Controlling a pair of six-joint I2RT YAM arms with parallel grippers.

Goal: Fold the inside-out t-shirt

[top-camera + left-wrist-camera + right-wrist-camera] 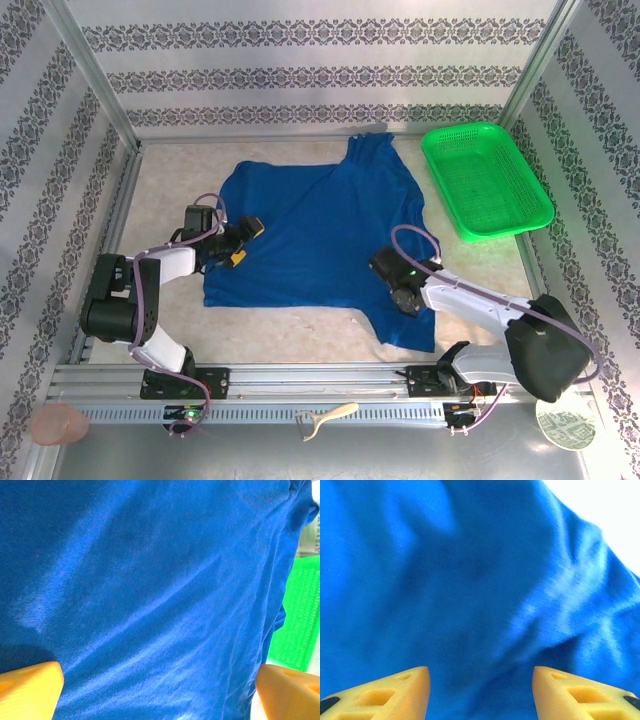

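Overhead and wrist views of a two-arm fold. The royal-blue t-shirt (pixel 310 240) lies spread at the middle of the tabletop (pixel 300 335), with a diagonal crease across its body and one part reaching toward the far edge, near the green mesh basket (pixel 487 180) at far right. The left pincer (pixel 243 243) sits low over the shirt's left edge, jaws spread wide, nothing between them but cloth beneath. The right pincer (pixel 383 266) sits over the shirt's near-right part, jaws parted about halfway, gripping nothing; rumpled cloth bulges just ahead of its fingertips (pixel 415 685).

Likely hazards: both pincers sit so close to the fabric that a sideways move could snag and drag the top layer, undoing the flat lay. A closing pinch on the rumpled right portion may catch two layers instead of one, producing a skewed fold. Cloth pulled toward far right could catch on the basket rim.
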